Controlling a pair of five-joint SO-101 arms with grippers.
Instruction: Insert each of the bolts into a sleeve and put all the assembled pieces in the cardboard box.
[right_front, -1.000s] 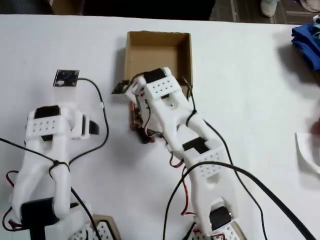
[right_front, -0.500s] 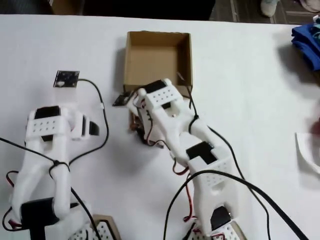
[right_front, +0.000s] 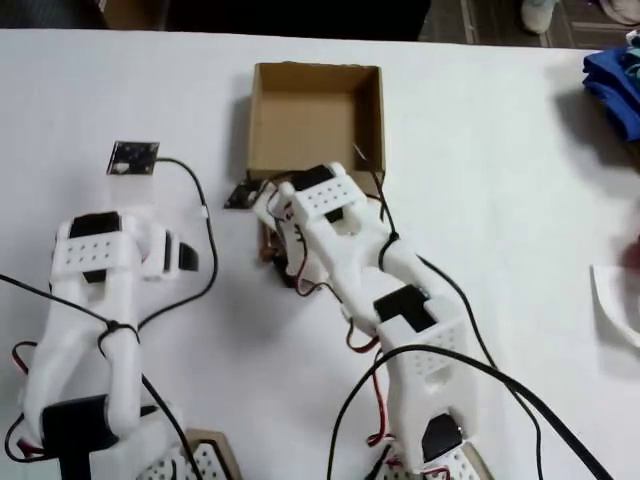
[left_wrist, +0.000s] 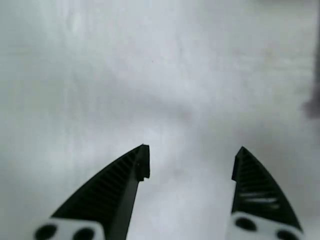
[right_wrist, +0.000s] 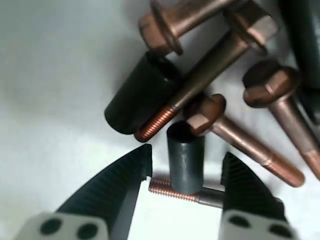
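Several copper bolts (right_wrist: 235, 127) and black sleeves lie heaped on the white table. One upright black sleeve (right_wrist: 185, 157) stands between the fingers of my open right gripper (right_wrist: 186, 167), over a bolt's threaded end (right_wrist: 172, 189). A second sleeve (right_wrist: 140, 95) lies tilted just beyond. From above, the right arm (right_front: 330, 215) hangs over the pile (right_front: 270, 245), just in front of the cardboard box (right_front: 262, 120), whose inside looks bare. My left gripper (left_wrist: 192, 162) is open over bare table, and its arm (right_front: 100, 260) sits at the left.
A small black square camera board is mounted on the end of the left arm. Blue cloth (right_front: 615, 85) sits at the far right corner, and a white curved object (right_front: 612, 305) at the right edge. Cables trail from both arms.
The right arm has drawn back from the box's front edge and lowered over the pile of bolts and sleeves. The left arm has stayed still.
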